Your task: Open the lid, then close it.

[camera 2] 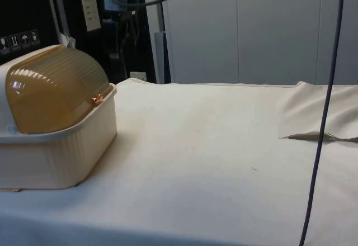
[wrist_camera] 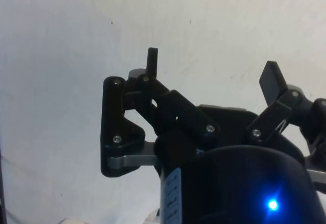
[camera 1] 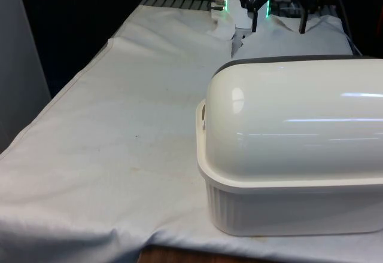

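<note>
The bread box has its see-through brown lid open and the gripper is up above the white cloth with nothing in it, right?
Not quite. The side view shows the brown lid shut down over the bread box. The rest holds: the gripper is over the white cloth, holding nothing.

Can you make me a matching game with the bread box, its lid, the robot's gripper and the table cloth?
Things:
1. lid
2. bread box base
3. gripper
4. cloth

Descriptions:
A. black, jaws spread apart over bare cloth
B. amber and see-through, shut down
C. white, spread over the table
D. cream, with ribbed walls

Pairs: 1-B, 2-D, 3-A, 4-C
</note>
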